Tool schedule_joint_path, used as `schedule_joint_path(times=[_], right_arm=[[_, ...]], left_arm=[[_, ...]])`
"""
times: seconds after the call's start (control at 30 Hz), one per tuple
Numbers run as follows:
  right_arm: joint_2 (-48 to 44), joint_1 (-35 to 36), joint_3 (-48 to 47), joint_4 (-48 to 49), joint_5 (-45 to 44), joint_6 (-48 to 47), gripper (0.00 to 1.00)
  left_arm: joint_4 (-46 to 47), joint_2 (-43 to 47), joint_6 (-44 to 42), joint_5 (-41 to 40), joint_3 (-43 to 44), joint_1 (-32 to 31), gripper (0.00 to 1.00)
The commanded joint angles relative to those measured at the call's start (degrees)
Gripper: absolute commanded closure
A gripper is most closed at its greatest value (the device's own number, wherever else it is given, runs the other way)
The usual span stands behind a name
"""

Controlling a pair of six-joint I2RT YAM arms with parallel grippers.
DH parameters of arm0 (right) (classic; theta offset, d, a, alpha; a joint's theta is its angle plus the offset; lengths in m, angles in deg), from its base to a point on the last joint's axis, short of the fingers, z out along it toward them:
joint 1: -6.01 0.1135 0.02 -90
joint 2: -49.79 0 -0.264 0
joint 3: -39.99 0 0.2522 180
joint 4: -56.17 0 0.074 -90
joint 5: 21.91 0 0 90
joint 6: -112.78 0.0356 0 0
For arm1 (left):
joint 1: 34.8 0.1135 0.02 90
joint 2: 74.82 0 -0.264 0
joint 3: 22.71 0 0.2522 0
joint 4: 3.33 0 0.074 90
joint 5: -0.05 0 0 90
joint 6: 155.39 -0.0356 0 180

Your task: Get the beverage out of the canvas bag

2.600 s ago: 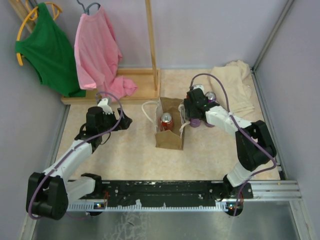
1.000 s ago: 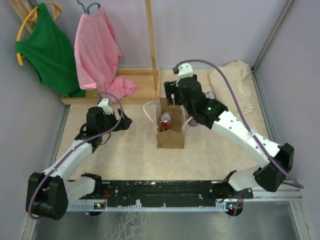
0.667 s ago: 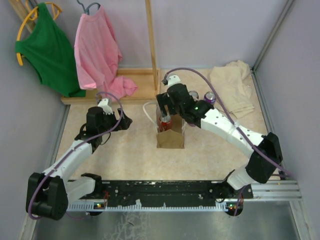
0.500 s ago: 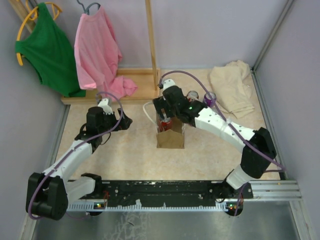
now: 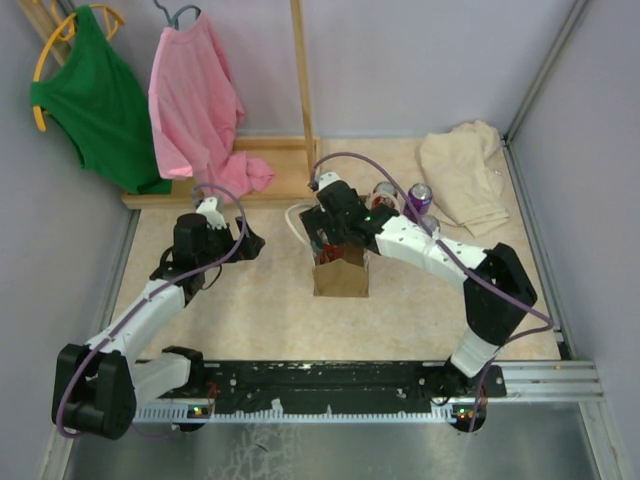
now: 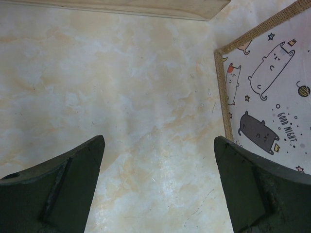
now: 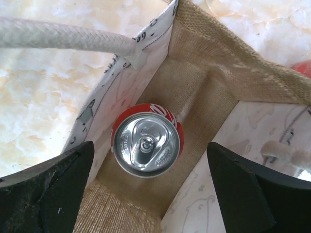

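red can (image 7: 146,143) upright in canvas bag (image 7: 204,82), right end effector (image 7: 150,144) spread above it; left end effector (image 6: 159,138) spread too.

The only words that can be read are "GOOD NIGHT", in small dark capitals on the white printed side panel of the canvas bag (image 6: 265,87) (among cartoon cats and stars). Tiny print at the bag's rim beside the white handle (image 7: 63,36) is too small to read.

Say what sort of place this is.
Probably a robot test cell, not a home: plain walls enclose a marble-patterned table, two arms are bolted at its near edge, shirts hang beside a wooden rack.
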Motion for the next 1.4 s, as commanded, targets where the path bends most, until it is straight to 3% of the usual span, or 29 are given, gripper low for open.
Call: schedule_joint_path(times=[0.0, 0.4, 0.47, 0.6, 0.9, 0.93, 0.97, 1.37], right_arm=[[4.01, 0.59, -0.10, 0.56, -1.20, -0.07, 0.01], [8.91, 0.52, 1.21, 3.86, -3.21, 0.71, 0.04], [9.39, 0.57, 1.50, 4.71, -3.73, 0.96, 0.13], [10.05, 0.52, 1.71, 5.19, -4.05, 1.21, 0.43], [10.34, 0.53, 1.64, 5.41, 0.13, 0.18, 0.74], [10.35, 0.59, 1.71, 5.68, 1.00, 0.05, 0.90], [10.12, 0.65, 1.75, 5.99, 1.47, 0.01, 1.00], [11.41, 3.50, -1.97, 7.38, 7.23, -2.86, 1.00]], left_arm=[[0.87, -0.14, -0.05, 0.16, 1.28, -0.54, 0.00], [0.06, 0.94, -0.12, -0.86, 0.62, -0.54, 0.00], [0.04, 0.93, -0.13, -0.82, 0.64, -0.54, 0.00], [-0.12, 0.84, -0.33, -0.90, 0.73, -0.54, 0.00], [-0.10, 0.77, -0.20, -1.03, 0.64, -0.54, 0.00], [-0.08, 0.70, -0.22, -1.00, 0.64, -0.54, 0.00], [-0.03, 0.67, -0.20, -1.04, 0.56, -0.54, 0.00], [0.39, 0.41, -0.09, -0.86, 0.29, -0.54, 0.00]])
